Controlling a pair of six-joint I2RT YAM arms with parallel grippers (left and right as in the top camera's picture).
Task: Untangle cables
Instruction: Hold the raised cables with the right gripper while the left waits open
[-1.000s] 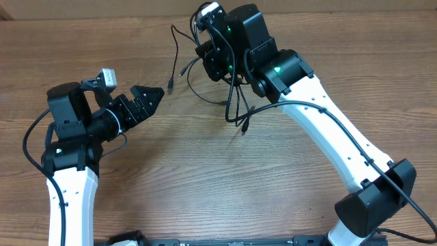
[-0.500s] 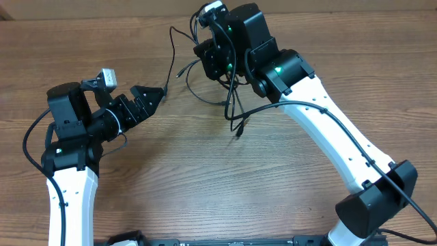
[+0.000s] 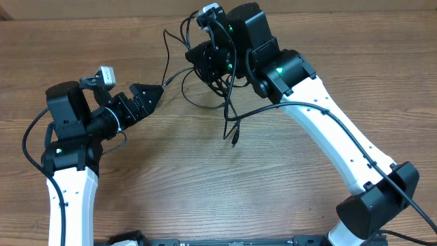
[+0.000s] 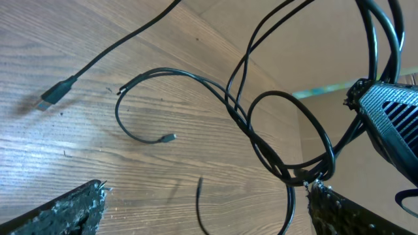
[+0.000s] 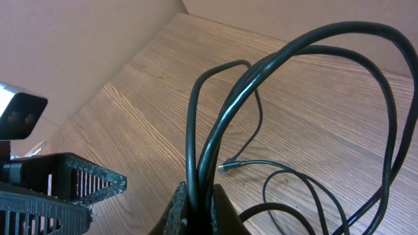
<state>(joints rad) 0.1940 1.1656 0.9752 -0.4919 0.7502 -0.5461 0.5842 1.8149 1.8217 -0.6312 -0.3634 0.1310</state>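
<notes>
Several thin black cables (image 5: 215,130) run as a bunch through my right gripper (image 5: 199,201), which is shut on them and holds them up above the wood table. Seen from overhead, the right gripper (image 3: 202,59) is at the back centre, and loops hang from it down to a plug end (image 3: 234,141) above the table. My left gripper (image 3: 153,96) stands open just left of the bunch, with one plug (image 3: 164,83) at its tip. In the left wrist view, the cable loops (image 4: 261,134) hang ahead of the open left gripper (image 4: 208,190), and a strand dips between its fingers untouched.
The wood table (image 3: 171,178) spreads in front of both arms. A cardboard wall (image 5: 78,46) borders its far side. The right arm's white link (image 3: 328,137) crosses the right half. Loose plug ends (image 4: 55,94) hang above the table.
My right gripper has carried the cable bunch leftward, toward the left gripper. The dangling plug end has swung left and nearer to the front. The left arm has stayed still.
</notes>
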